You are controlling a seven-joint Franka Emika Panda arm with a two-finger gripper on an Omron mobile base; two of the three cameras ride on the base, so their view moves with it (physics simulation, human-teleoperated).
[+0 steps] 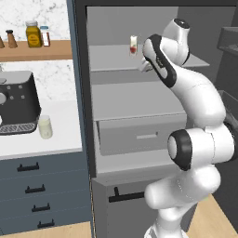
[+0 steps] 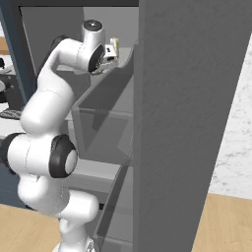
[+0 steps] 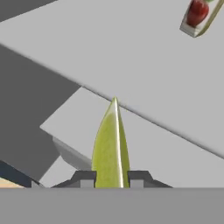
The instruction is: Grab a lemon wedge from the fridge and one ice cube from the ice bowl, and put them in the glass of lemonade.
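The glass [image 1: 45, 126] sits on the tabletop [image 1: 60, 139] left of the fridge [image 1: 81, 93], just right of the black coffee machine [image 1: 17, 102]. It stands upright and is well apart from the arm.

Inside the open fridge, the arm reaches in over the upper shelf [image 1: 111, 58]. A small pale bottle [image 1: 133, 45] with a red mark stands upright on that shelf, just left of the wrist.

In the hand view the lemon wedge [image 3: 111, 146] is right between the two dark fingertips [image 3: 84, 178]. Its long axis runs straight away from the tool [image 3: 111, 180], pointed tip aimed out toward the shelf edge, with the pale ridge down its middle facing the camera. The tool is narrowed down and pinching the wedge from both sides. The wedge appears to be over the grey shelf; can't tell if it's touching the shelf.

From the right base view the tool [image 2: 109, 63] is at upper shelf level, near that bottle.
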